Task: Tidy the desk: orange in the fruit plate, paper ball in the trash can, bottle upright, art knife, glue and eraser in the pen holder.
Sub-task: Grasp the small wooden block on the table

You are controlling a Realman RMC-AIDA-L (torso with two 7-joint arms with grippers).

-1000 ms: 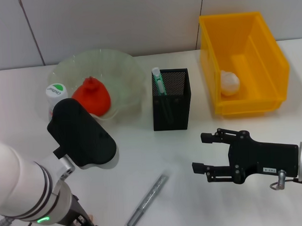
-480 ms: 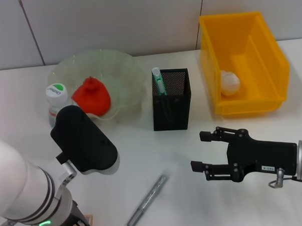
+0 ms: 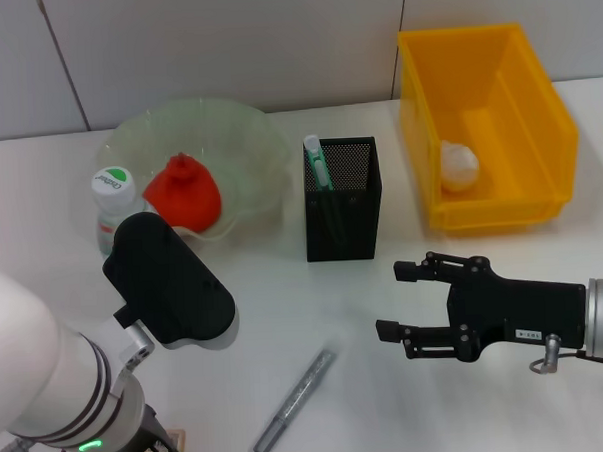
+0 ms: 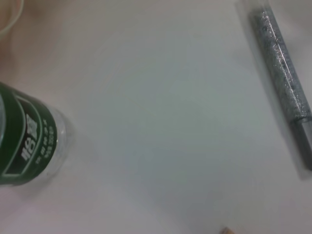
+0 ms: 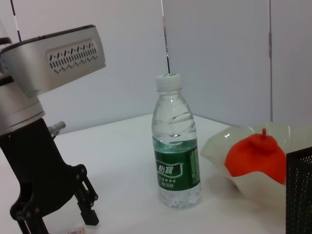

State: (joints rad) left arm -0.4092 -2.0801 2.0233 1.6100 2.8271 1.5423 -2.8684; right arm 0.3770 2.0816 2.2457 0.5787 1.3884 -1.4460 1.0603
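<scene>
The orange [image 3: 183,194] lies in the fruit plate [image 3: 192,116]. The bottle [image 3: 110,183] stands upright beside that bowl, and it also shows as the bottle [image 5: 176,146] in the right wrist view. The art knife [image 3: 316,163] sticks out of the pen holder [image 3: 341,199]. Inside the trash can [image 3: 485,78] rests the paper ball [image 3: 457,164]. The glue [image 3: 294,388] lies flat on the table in front of the holder. My right gripper [image 3: 395,302] hovers open to the right of the glue. My left gripper [image 5: 58,222] hangs open over a tan sliver, likely the eraser [image 5: 75,231].
My bulky left arm [image 3: 164,282] covers the front left of the table and hides what lies under it. The wall runs close behind the bowl, holder and bin. White tabletop [image 3: 285,297] shows between the pen holder and the glue.
My right gripper has crept a little to the left, toward the glue. My left arm has sunk slightly, uncovering more of the bottle.
</scene>
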